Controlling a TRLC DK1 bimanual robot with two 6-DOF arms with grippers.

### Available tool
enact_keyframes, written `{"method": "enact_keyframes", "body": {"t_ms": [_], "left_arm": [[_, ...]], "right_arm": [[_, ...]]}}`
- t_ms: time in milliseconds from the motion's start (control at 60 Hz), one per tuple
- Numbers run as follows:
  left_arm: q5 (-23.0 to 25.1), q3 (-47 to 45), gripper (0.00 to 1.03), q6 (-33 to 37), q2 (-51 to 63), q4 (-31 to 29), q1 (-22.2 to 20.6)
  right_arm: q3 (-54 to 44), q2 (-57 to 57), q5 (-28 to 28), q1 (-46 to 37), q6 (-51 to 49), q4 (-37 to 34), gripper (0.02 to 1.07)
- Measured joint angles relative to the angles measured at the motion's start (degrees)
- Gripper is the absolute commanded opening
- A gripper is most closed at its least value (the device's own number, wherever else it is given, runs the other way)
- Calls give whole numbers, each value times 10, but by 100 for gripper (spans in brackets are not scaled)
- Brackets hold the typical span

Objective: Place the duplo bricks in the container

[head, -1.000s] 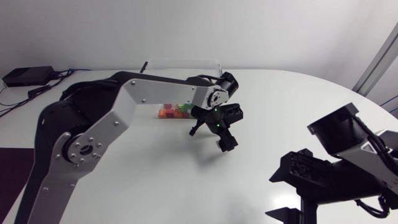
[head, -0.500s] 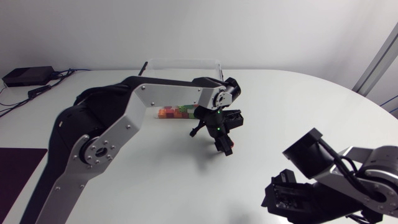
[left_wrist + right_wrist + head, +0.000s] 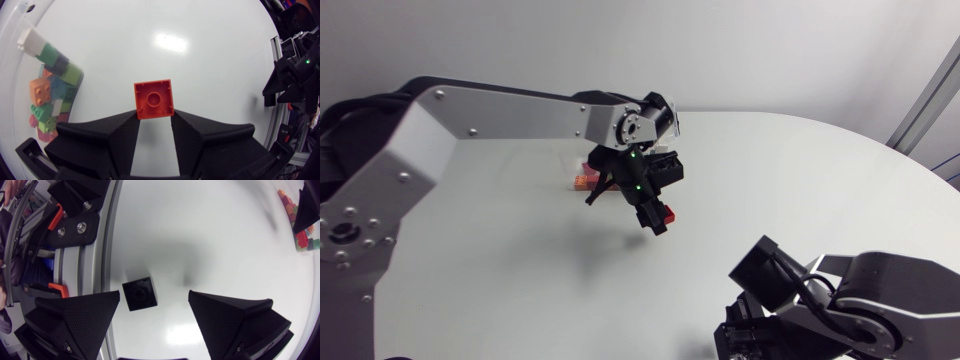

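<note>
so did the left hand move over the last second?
Yes. In the head view the left hand, shut on the red brick, has shifted closer to the brick pile and looks lifted off the table.

Our left arm (image 3: 490, 115) has silver-grey links with screws, black joints, a green light; our right gripper (image 3: 154, 294), 2 matte-black wedge fingers (image 3: 75, 315).
</note>
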Motion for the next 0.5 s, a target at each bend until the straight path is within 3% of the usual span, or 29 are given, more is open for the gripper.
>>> {"method": "enact_keyframes", "body": {"t_ms": [217, 350, 500], "left_arm": [[9, -38, 32, 0, -82, 3, 20], [15, -47, 32, -3, -127, 10, 38], [30, -52, 32, -16, -176, 39, 66]], "right_arm": [[-14, 37, 28, 20, 0, 36, 90], [-18, 39, 30, 21, -3, 45, 36], [-19, 18, 29, 21, -4, 48, 33]]}}
